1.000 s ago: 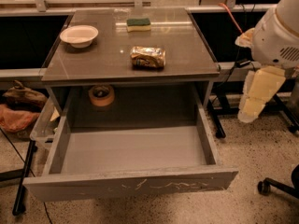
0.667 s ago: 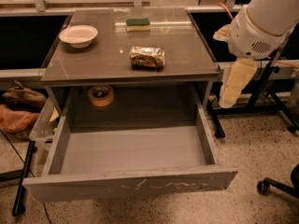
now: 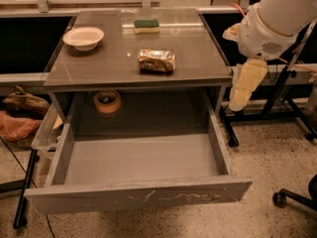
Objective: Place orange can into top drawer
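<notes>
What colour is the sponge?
Sponge: green over yellow, camera view. Gripper hangs right of table.

Readable text: none can be made out on any object.
Orange can point(image 3: 156, 61): dark label patches are seen on its side, where it lies near the middle of the bench top. No lettering or brand can be read from them.
Top drawer point(image 3: 138, 197): pale scratch marks are carried on the front panel, below the bench's front edge. No letters or numbers are formed by them.
Tape roll point(image 3: 107, 101): set under the bench top towards the left edge. No print can be read on it.
Gripper point(image 3: 240, 95): held off the bench's right edge, near the front right corner. No marking can be read on it.
</notes>
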Controlling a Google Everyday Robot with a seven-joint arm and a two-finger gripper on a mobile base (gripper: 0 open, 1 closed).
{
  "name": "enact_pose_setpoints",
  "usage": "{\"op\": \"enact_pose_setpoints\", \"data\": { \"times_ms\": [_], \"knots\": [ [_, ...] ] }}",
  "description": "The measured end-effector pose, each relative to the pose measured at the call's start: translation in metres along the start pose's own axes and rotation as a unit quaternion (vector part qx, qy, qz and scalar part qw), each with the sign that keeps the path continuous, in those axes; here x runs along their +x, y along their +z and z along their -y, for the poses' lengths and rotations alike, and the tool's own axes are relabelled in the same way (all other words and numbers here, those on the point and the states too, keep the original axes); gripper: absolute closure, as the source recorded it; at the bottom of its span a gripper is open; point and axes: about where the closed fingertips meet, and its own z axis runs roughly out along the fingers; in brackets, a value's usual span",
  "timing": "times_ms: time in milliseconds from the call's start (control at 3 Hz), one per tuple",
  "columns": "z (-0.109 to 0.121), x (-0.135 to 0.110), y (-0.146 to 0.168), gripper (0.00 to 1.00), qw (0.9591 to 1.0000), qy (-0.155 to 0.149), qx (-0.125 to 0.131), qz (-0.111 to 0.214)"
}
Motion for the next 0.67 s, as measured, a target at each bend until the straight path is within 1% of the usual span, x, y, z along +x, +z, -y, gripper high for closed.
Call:
{"op": "enact_pose_setpoints", "data": {
  "times_ms": [333, 667],
  "knots": [
    [0.0449, -0.0151, 0.0035, 0.00, 0.9987, -0.019, 0.026, 0.040],
    [0.0450, -0.0151, 0.0035, 0.00, 0.9987, -0.019, 0.027, 0.040]
  ]
}}
